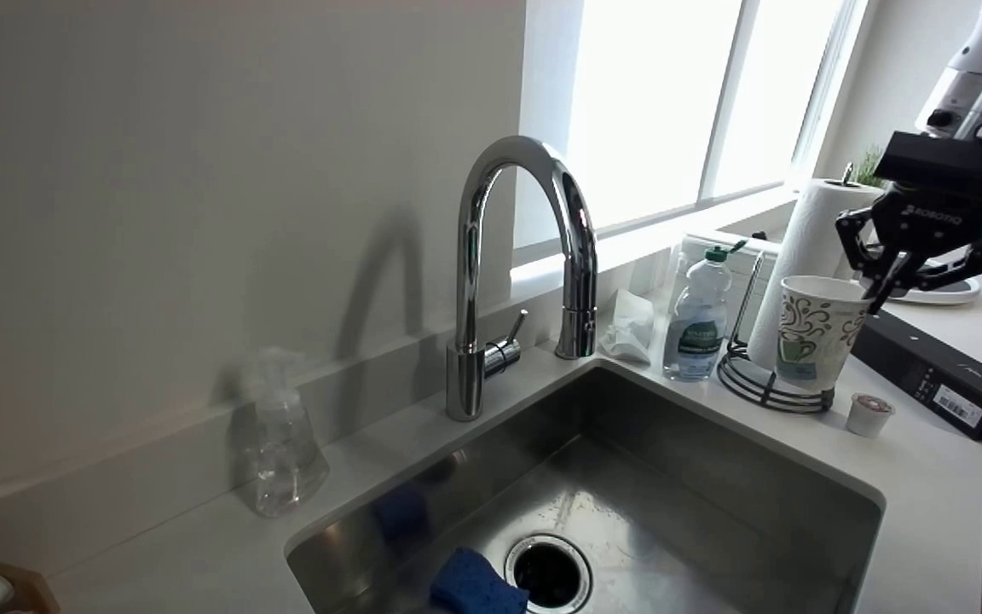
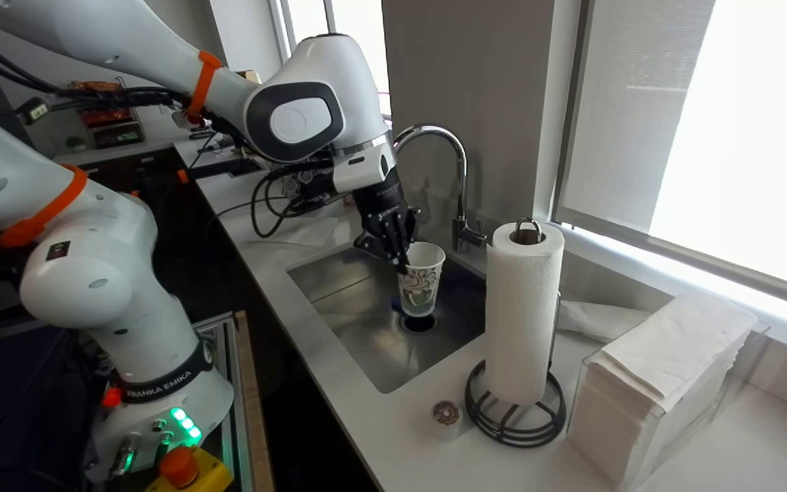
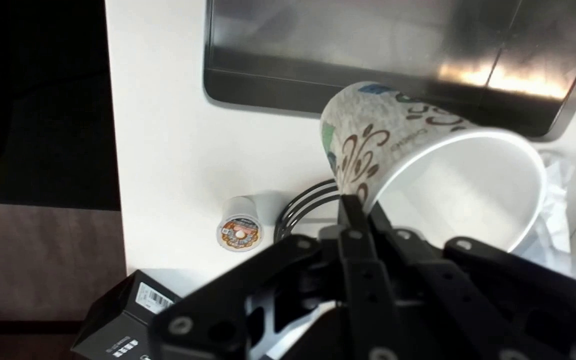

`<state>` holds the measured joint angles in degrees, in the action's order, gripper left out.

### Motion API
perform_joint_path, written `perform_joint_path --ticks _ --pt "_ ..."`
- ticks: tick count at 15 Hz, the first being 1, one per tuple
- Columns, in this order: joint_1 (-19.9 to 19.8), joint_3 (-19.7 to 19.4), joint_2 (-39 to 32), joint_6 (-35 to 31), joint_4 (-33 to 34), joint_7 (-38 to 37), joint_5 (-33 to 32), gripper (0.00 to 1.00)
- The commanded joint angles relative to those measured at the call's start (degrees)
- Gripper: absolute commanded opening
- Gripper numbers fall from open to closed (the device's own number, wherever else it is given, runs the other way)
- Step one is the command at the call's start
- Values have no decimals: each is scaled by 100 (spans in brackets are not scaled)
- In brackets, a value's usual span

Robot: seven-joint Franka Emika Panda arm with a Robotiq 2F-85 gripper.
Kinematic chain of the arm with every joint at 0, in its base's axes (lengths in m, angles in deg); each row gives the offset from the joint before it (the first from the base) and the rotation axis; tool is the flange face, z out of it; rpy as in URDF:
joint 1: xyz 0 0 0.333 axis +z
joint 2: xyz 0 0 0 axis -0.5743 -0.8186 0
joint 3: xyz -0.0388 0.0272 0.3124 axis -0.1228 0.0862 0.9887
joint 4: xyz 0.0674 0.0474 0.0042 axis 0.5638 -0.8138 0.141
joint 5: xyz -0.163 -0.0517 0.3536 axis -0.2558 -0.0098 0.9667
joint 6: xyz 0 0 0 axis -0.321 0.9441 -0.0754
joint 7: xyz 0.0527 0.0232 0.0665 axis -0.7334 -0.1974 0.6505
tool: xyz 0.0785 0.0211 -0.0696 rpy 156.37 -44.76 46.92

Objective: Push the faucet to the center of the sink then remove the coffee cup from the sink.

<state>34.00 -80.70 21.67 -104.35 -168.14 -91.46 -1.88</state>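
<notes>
coffee cup [image 1: 817, 337]: below the claw [image 3: 364, 206], whose two fingertips pinch the cup wall at the rim; paper, tapered, brown scrollwork outside, plain white within; held aloft, though whether over counter [image 3: 168, 150] or sink [image 1: 678, 512] is hard to fix. sink: brushed steel, rectangular, round drain [image 1: 548, 573]. faucet [image 1: 468, 290]: polished chrome, high arched spout.

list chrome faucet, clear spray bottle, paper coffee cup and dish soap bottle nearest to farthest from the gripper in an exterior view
In that view:
1. Paper coffee cup, its rim held in the gripper.
2. Dish soap bottle, left of the paper towel roll.
3. Chrome faucet, at the sink's upper-left edge.
4. Clear spray bottle, farthest left of these.
</notes>
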Motion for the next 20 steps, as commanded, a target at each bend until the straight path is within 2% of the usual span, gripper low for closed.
perform_joint_path --ticks 1,9,14,17,18,19,20 --pt "-300 -70 -242 -133 4 -584 -373 1" --pt "-527 -327 -1268 -694 9 -1595 -963 1" --pt "-876 -366 -1997 -1628 11 -2835 -2322 1" --pt "-953 -483 -2396 -2111 11 -3456 -2971 1" --pt "-1386 -96 -2523 -2261 11 -3620 -3124 1" --pt "-1095 -453 -2611 -2358 12 -3879 -3425 1" --pt "-1192 -439 -2647 -2420 25 -4063 -3672 1"
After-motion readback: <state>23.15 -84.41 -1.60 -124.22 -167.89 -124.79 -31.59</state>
